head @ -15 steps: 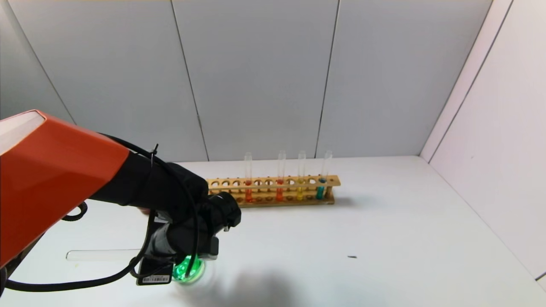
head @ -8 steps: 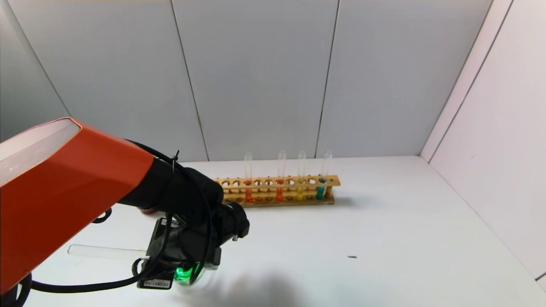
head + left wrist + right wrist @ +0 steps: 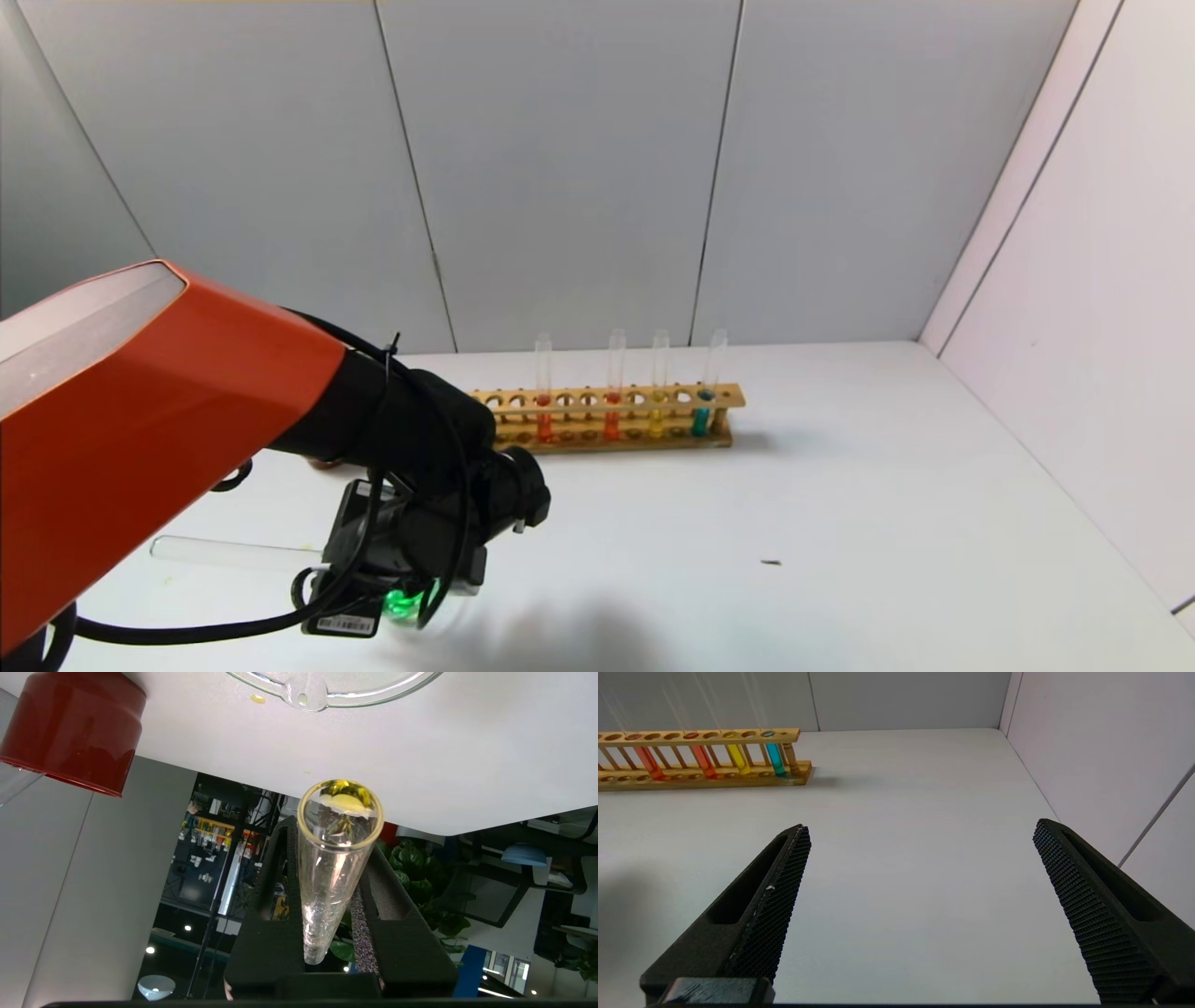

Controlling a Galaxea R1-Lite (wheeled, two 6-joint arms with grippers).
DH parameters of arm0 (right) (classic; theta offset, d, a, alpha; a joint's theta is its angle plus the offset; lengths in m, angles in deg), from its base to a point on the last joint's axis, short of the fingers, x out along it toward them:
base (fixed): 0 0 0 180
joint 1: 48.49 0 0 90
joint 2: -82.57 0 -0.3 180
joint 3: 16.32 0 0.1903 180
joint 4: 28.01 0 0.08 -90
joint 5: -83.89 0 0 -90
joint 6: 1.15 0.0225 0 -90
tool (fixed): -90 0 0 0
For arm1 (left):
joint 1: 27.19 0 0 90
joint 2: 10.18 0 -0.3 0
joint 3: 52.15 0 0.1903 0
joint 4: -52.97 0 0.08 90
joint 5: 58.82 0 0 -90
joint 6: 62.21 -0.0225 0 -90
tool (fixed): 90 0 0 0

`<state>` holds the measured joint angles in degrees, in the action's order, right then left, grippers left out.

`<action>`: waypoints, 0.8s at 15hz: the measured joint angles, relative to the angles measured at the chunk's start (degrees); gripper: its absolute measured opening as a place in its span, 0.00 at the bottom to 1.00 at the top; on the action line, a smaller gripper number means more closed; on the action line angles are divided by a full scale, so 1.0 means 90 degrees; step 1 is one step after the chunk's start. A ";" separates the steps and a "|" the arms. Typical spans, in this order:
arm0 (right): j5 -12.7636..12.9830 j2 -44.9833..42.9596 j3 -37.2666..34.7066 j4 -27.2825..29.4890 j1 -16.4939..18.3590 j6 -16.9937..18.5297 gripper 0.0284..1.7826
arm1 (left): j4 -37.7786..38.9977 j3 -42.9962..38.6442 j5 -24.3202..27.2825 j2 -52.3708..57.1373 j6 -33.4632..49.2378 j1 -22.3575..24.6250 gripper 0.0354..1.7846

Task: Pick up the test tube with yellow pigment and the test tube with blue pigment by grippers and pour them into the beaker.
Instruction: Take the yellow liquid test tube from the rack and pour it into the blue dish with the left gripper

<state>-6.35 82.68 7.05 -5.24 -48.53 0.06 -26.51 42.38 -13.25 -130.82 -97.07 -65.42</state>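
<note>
Over the white bench (image 3: 840,485), left pincer (image 3: 334,868) grips a slim clear glass tube (image 3: 334,858) with yellow residue, tipped beside the low clear glass beaker (image 3: 373,690). Right pincer (image 3: 920,877) spread wide, idle.

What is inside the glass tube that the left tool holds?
The tube looks nearly empty: only a yellow remnant near its mouth. Its closed end sticks out past the left tool's fingers.

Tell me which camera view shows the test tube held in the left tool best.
The left wrist view: the test tube fills the middle, clamped between the left tool pads, yellow traces at its mouth. The head view shows only a clear length of it sticking out beside the arm, lying near level. The right wrist view does not show it.
</note>
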 joint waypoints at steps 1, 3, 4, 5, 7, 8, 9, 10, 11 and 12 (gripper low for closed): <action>0.0000 0.0000 0.0000 0.0000 -0.0003 0.0000 0.98 | -0.0004 0.0000 -0.0003 0.0000 0.0007 0.0000 0.17; 0.0000 0.0000 0.0000 0.0000 -0.0003 0.0003 0.98 | -0.0009 0.0003 0.0000 0.0000 0.0009 0.0000 0.17; 0.0000 0.0000 0.0000 0.0000 -0.0003 0.0003 0.98 | -0.0009 0.0003 -0.0003 -0.0001 0.0009 0.0000 0.17; 0.0000 0.0000 0.0000 0.0003 -0.0003 0.0003 0.98 | -0.0009 0.0003 -0.0003 -0.0001 0.0009 -0.0003 0.17; 0.0000 0.0000 0.0000 0.0000 -0.0003 0.0003 0.98 | -0.0007 0.0003 0.0019 -0.0001 0.0009 0.0000 0.17; 0.0000 0.0000 0.0000 0.0000 -0.0003 0.0003 0.98 | -0.0007 0.0009 0.0092 -0.0004 0.0009 0.0015 0.17; 0.0000 0.0000 0.0000 0.0000 0.0000 0.0000 0.98 | 0.0022 0.0020 0.0194 -0.0009 0.0019 0.0077 0.17; 0.0000 0.0000 0.0000 0.0000 -0.0003 0.0000 0.98 | 0.0110 0.0046 0.0286 0.0000 0.0068 0.0156 0.17; 0.0000 0.0000 0.0000 0.0000 -0.0003 0.0000 0.98 | 0.0253 0.0068 0.0396 0.0023 0.0175 0.0211 0.17; 0.0000 0.0000 0.0000 0.0000 0.0000 0.0003 0.98 | 0.0456 0.0085 0.0524 0.0064 0.0398 0.0240 0.17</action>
<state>-6.35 82.68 7.05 -5.24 -48.53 0.08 -22.40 43.15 -8.53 -130.25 -93.49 -63.26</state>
